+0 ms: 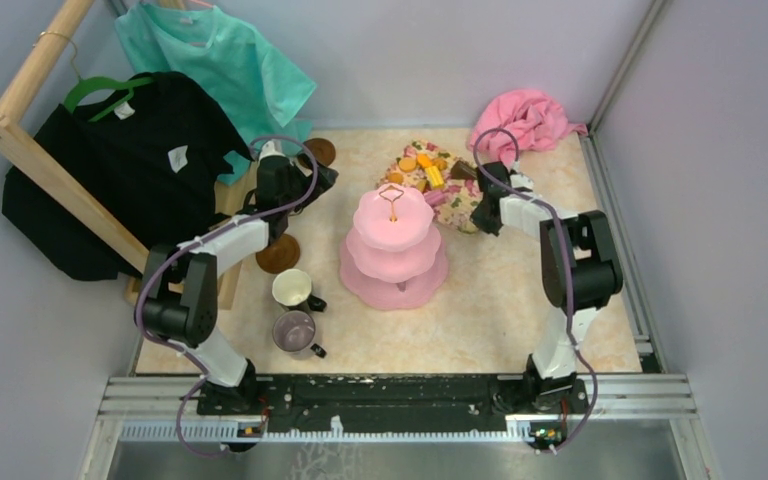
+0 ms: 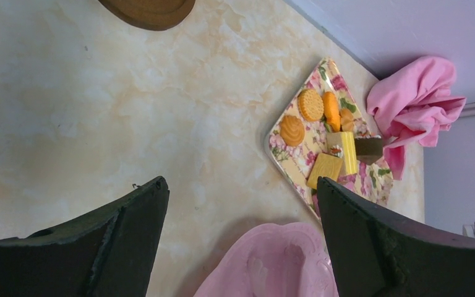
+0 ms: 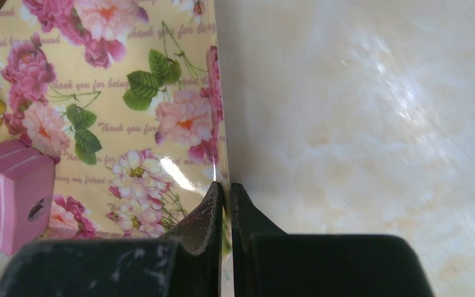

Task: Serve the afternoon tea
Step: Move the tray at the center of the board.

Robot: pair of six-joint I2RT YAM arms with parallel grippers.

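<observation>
The pink three-tier cake stand with its gold loop stands mid-table, its tiers bare. Behind it, orange, yellow and brown snacks lie on a floral mat. My right gripper is shut on the floral mat's edge, with a pink block nearby. Left of the stand, my left gripper hangs open and empty over the table, the stand's rim below it. A white mug and a grey-purple mug stand front left, beside a brown saucer.
A wooden rack with black and teal garments fills the left side. A second saucer lies at the back. The pink cloth is bunched in the back right corner. Walls close off the back and right.
</observation>
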